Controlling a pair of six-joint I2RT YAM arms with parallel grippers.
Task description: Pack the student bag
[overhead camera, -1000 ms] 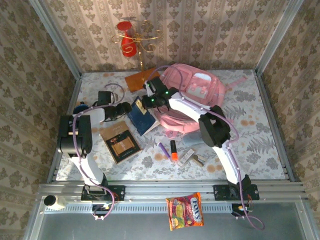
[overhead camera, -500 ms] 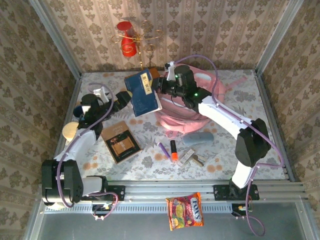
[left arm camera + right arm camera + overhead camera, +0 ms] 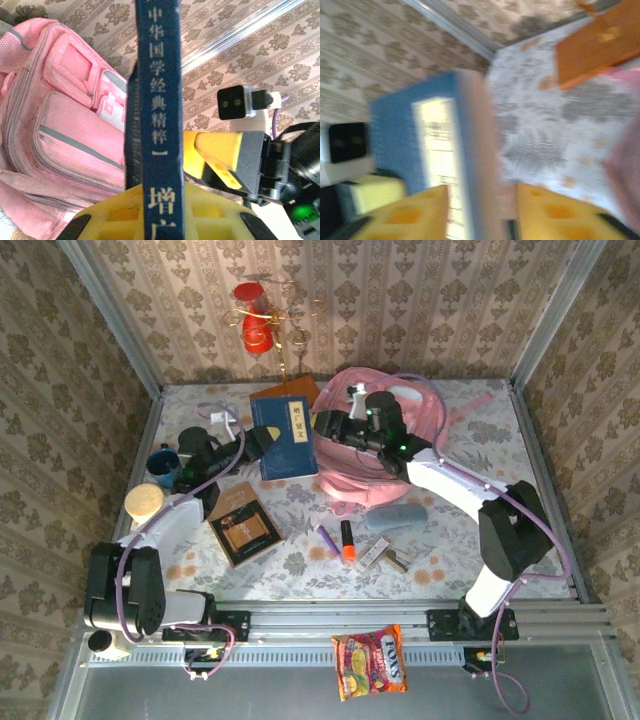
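The student bag [image 3: 440,418] is seen lying at the far middle of the desk [image 3: 520,540], somewhat toward the right. Its front pockets and white patch are turned upward, and the right arm is stretched across it. A blue book [image 3: 285,435] is held up off the desk just left of the bag, between the two arms.

The book's left edge is grasped by the left gripper [image 3: 262,443]. In the left wrist view the yellow fingers [image 3: 115,217] are clenched on the book, whose lettered spine runs straight up between them, with the bag's pockets behind it.

The book's right edge is straddled by the right gripper [image 3: 322,426]. The right wrist view is badly blurred, but its fingers [image 3: 410,215] appear to be released, since a strip of desk can be made out between the page edge and one finger.

An orange folder [image 3: 305,390] is partly hidden behind the book. Nearer, a brown notebook [image 3: 242,528], a purple pen [image 3: 327,538], an orange highlighter [image 3: 347,544] and a grey-blue pouch [image 3: 395,517] are laid on the desk. The pouch is just beside the bag's near edge. A snack packet [image 3: 372,661] is lying nearer than the arms' bases.
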